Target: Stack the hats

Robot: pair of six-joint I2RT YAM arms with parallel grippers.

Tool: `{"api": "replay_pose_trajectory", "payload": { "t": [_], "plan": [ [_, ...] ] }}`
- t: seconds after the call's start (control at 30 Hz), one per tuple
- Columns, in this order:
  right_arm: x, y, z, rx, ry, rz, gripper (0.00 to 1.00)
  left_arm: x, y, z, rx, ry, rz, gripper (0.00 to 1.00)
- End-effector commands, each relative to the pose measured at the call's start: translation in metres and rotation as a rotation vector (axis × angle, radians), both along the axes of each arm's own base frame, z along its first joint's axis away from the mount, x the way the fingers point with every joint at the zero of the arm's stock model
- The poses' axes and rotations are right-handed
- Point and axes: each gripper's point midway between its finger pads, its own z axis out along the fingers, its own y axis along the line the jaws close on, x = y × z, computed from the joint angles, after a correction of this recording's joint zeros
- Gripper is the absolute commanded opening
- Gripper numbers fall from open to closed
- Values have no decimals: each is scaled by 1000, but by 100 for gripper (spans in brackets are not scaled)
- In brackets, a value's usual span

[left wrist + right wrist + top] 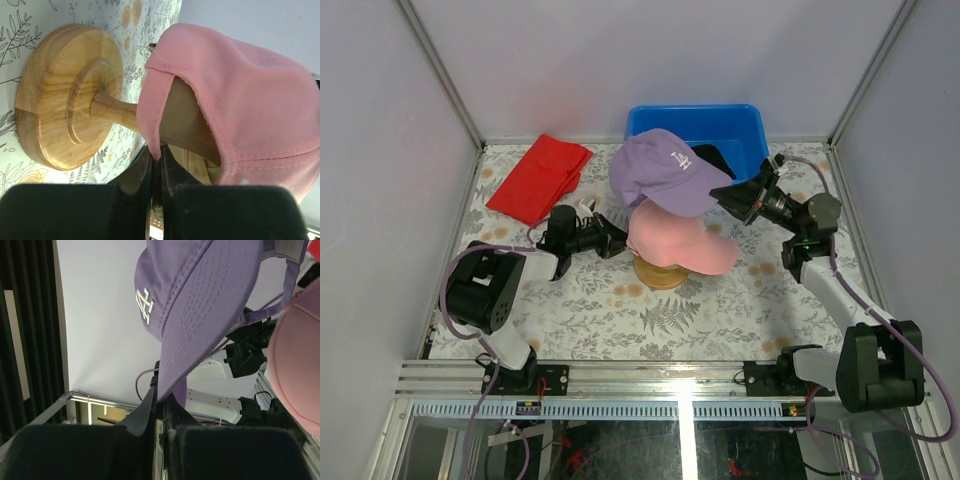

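The right jaws are pressed together on the stiff, curved brim of the purple cap (200, 300), holding it raised over the far edge of the pink cap (680, 245) — the step in hand looks to be the third hat going onto the stack. The left jaws pinch the pink cap's ribbed rear band, seemingly steadying it on the wooden stand (65, 100), whose turned base and slim stem rest on the leaf-printed table (720, 310). A tan layer (182, 107) shows beneath the pink crown, likely the first cap. The next move calls for lowering the soft purple crown squarely over the pink one, brims aligned, without tipping the stand. A black cap (715, 158) lies in the blue bin (650, 118) — a folded red cloth (540, 178) sits well to the left
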Motion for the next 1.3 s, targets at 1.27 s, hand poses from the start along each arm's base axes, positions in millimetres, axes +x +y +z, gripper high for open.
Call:
{"api": "replay_pose_trajectory", "payload": {
  "t": [1.27],
  "plan": [
    [-61,-8,-137,-78,278,98,0,3,-5,-6,-80,-55,-33,0]
  ]
}}
